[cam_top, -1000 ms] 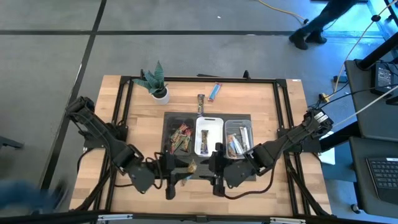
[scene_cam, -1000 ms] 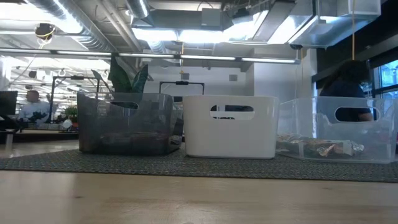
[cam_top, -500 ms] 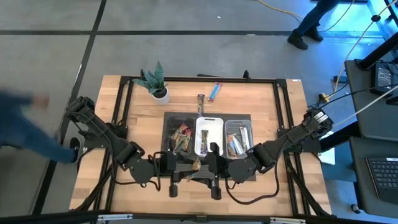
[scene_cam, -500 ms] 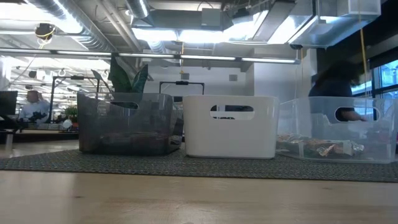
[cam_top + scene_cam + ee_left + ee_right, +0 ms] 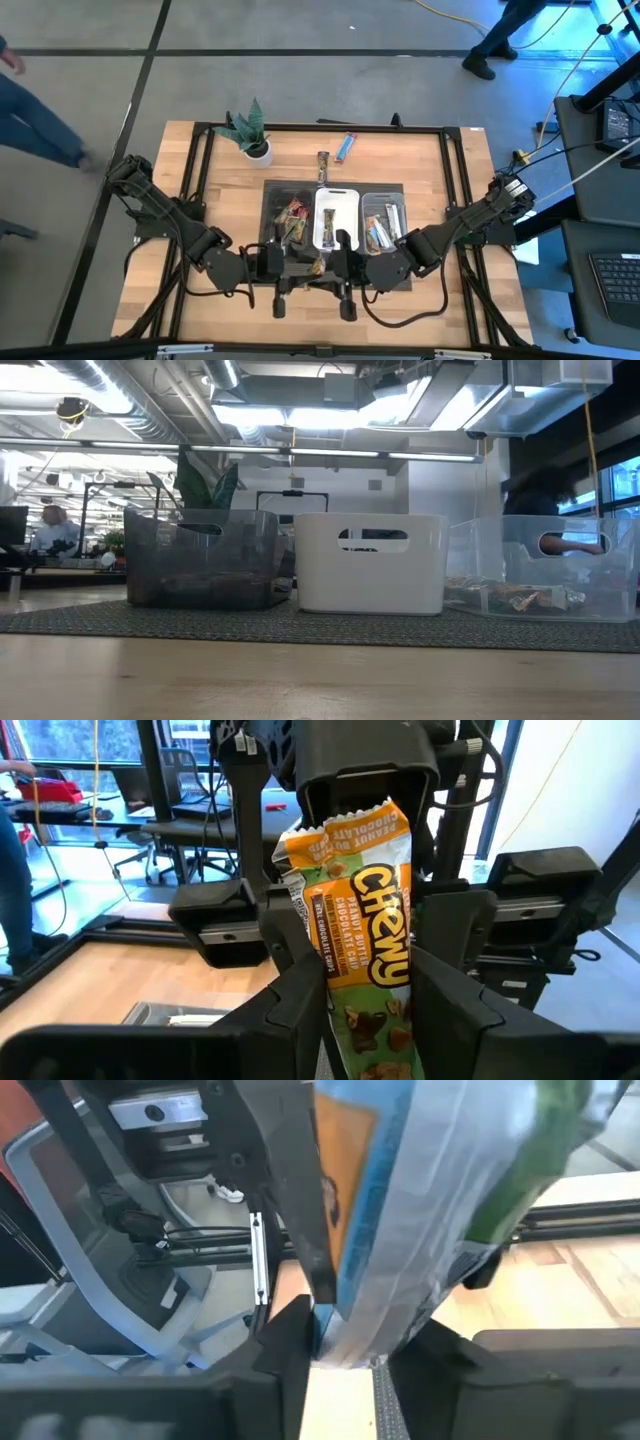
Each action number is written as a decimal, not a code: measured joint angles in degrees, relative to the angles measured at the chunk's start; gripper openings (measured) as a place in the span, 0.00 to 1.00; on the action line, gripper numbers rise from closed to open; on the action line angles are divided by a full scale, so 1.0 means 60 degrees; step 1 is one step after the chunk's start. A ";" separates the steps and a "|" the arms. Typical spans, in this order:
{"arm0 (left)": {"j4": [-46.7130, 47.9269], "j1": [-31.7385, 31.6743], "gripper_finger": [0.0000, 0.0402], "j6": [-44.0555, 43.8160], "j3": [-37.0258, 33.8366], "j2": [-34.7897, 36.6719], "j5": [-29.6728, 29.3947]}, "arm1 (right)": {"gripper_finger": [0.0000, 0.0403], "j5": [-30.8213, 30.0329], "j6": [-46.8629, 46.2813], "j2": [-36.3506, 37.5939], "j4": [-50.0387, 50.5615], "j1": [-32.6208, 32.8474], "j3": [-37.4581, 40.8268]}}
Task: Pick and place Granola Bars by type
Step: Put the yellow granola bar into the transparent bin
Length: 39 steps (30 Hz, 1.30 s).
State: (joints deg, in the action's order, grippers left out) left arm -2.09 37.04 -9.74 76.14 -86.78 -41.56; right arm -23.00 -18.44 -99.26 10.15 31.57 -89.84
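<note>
Two grippers meeting nose to nose at the near edge of the table, just in front of the three bins. Left gripper (image 5: 365, 1010) clamped on a tan-green Chewy bar (image 5: 365, 960), fingers pressing the wrapper from both sides, bar held upright between them; top of the wrapper tucked into the opposing dark claw, looking like a hand-over, or a regrip for a better angle. Left arm folded low, reaching in from the table's left side toward centre (image 5: 262, 266). Right gripper (image 5: 345, 1345) closed on a wrapper too, blue and silver with a green patch at the far end (image 5: 400, 1230); same bar or a second one, cannot tell. Right arm mirrored, elbow out toward the right edge, wrist level (image 5: 375, 268). Sorted bars already lying in the black tray (image 5: 270, 215), white tray (image 5: 352, 196) and clear tray (image 5: 402, 196), so mostly done by the look. Blue bar (image 5: 345, 147) and brown bar (image 5: 322, 167) lying loose on the wood behind the trays, not yet sorted.
</note>
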 joint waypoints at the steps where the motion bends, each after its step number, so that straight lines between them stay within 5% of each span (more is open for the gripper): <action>1: 0.0002 0.0000 0.30 0.0003 0.0000 0.0000 0.0007 | 0.29 0.0000 0.0095 0.0000 0.0000 0.0000 0.0000; 22: 0.0737 0.0463 0.42 0.0878 0.0004 0.0118 -0.0275 | 0.22 0.0012 -0.0760 0.0000 0.1421 -0.0016 0.0000; 33: 0.4054 0.0487 0.43 -0.3213 0.0015 0.0649 -0.1567 | 0.22 -0.0048 -0.6731 0.0452 0.8622 -0.1251 -0.0010; 39: 0.4692 0.0032 0.43 -0.2823 0.0015 0.0608 -0.1676 | 0.22 0.0842 -0.8130 0.0415 1.0876 -0.2105 0.0474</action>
State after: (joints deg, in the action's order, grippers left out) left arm 26.06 37.23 -26.67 76.23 -83.13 -51.62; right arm -17.95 -67.22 -96.77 75.41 18.94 -87.00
